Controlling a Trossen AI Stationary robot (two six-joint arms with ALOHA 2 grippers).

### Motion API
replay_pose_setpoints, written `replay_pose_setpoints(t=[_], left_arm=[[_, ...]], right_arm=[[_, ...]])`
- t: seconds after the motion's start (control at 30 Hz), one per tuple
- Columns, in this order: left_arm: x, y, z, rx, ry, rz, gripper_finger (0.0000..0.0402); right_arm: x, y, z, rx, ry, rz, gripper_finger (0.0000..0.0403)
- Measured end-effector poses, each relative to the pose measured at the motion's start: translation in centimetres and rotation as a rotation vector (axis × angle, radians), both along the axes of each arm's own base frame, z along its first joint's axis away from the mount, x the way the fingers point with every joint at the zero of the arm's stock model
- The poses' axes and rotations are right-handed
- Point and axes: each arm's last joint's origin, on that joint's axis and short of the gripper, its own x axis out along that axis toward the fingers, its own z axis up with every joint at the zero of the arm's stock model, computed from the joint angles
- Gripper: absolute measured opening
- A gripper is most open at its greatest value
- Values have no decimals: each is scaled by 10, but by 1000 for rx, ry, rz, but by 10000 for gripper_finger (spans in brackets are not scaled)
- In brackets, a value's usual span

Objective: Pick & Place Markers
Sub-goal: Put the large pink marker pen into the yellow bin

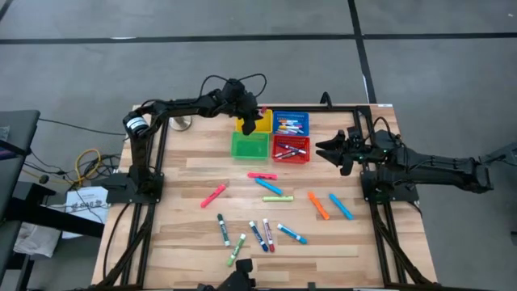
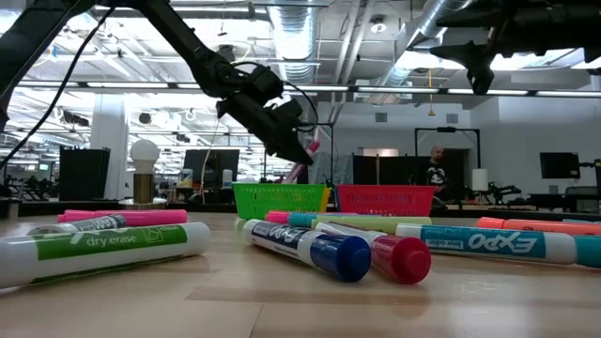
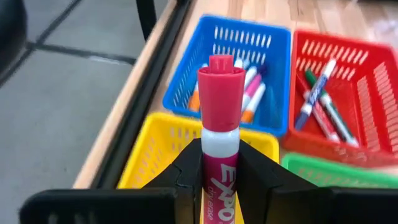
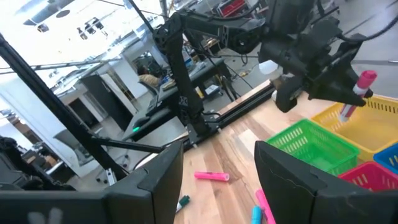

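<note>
One pink marker clamped between left fingers, above yellow basket

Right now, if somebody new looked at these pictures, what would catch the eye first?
Probably the pink marker clamped upright in the left gripper, held above the yellow basket at the far side of the table. Next, the four bright baskets clustered together, with the blue basket and the red basket already holding markers. Then the loose markers scattered over the wooden table, while the right gripper waits with open jaws beside the red basket.

Pink marker with white band; yellow, blue, red, seemingly green mesh baskets.
</note>
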Motion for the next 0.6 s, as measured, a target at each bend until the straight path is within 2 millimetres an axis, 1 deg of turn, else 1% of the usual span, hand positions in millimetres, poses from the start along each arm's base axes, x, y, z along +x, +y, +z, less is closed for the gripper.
replay_pose_setpoints(t=[0.33,0.43,0.6], left_arm=[[-2,-2,-4,-7,42,-13,63],[-3,0,-12,-21,69,-8,64],[0,2,-33,-54,111,0,65]], right_arm=[[0,0,0,0,1,0,189],[0,0,0,0,2,0,187],[0,0,0,0,4,3,188]])
